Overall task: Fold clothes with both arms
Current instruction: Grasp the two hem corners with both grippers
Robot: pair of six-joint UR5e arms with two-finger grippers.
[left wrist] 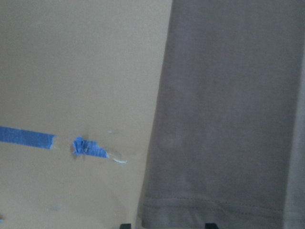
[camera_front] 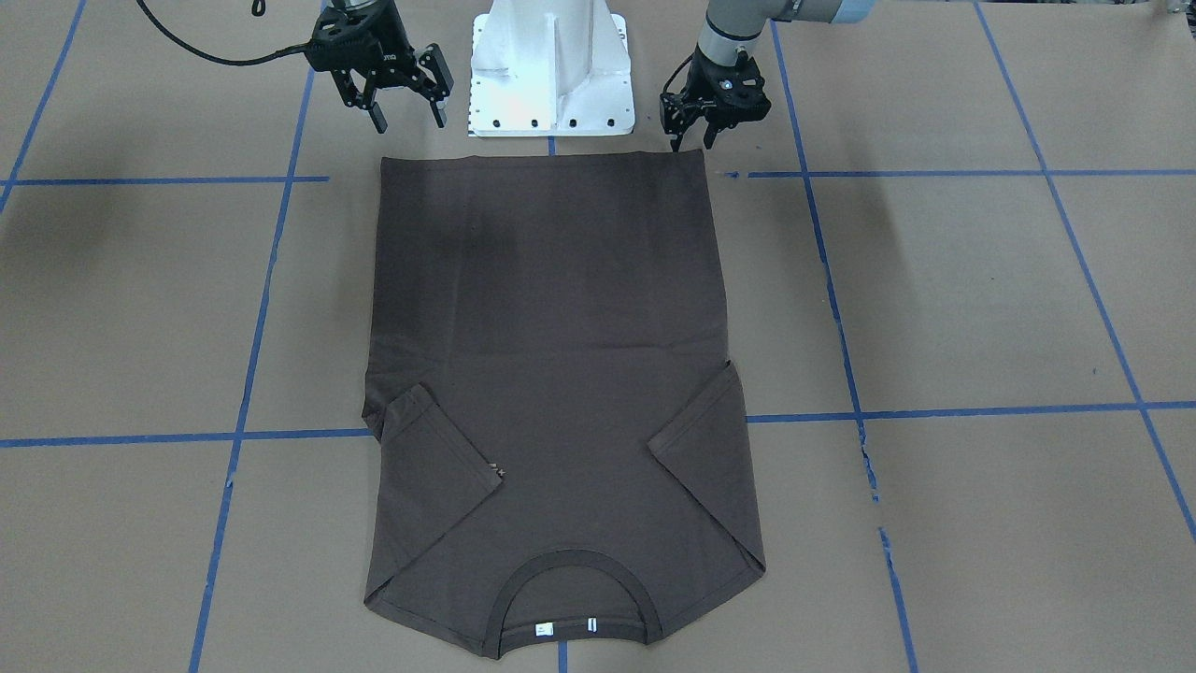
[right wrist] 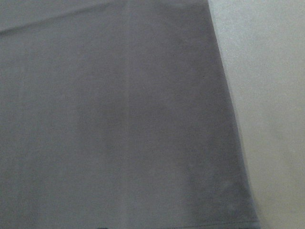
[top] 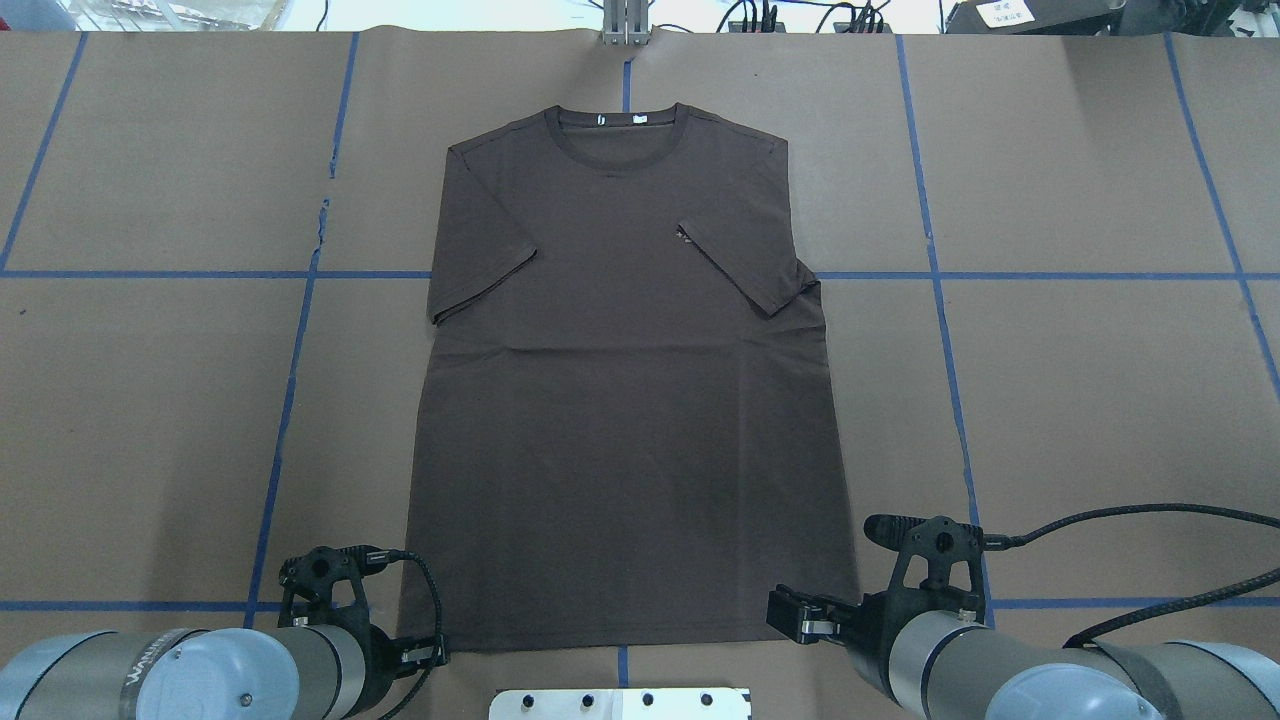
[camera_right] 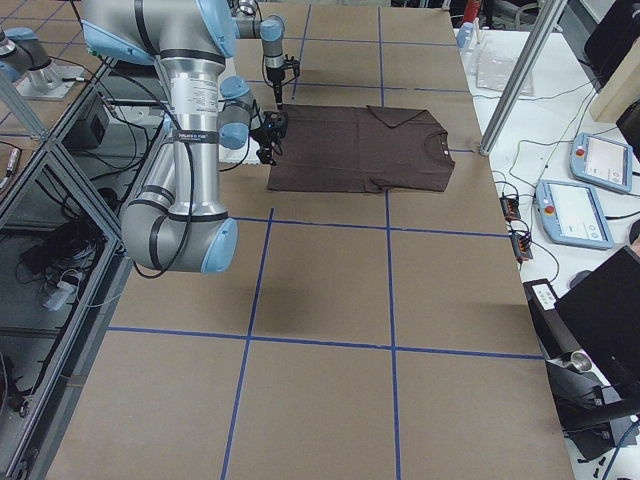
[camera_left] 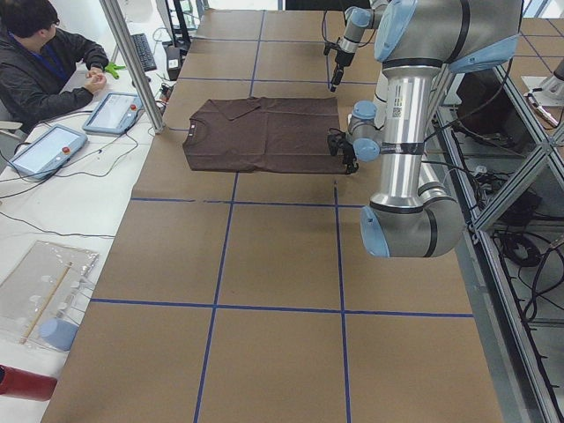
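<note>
Currently, the brown T-shirt is laid flat on the bench; jaws of left arm and right arm are held open, empty, near its hem corners.

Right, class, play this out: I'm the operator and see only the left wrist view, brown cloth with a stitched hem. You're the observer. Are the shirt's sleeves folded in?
Observer: Yes, both sleeves lie folded inward onto the chest of the T-shirt.
Operator: Where is the right pincer?
Observer: The right pincer is open, by the other corner of the hem, on the robot's right.
Operator: And the collar?
Observer: The collar is at the end far from the robot, white tags showing.
</note>
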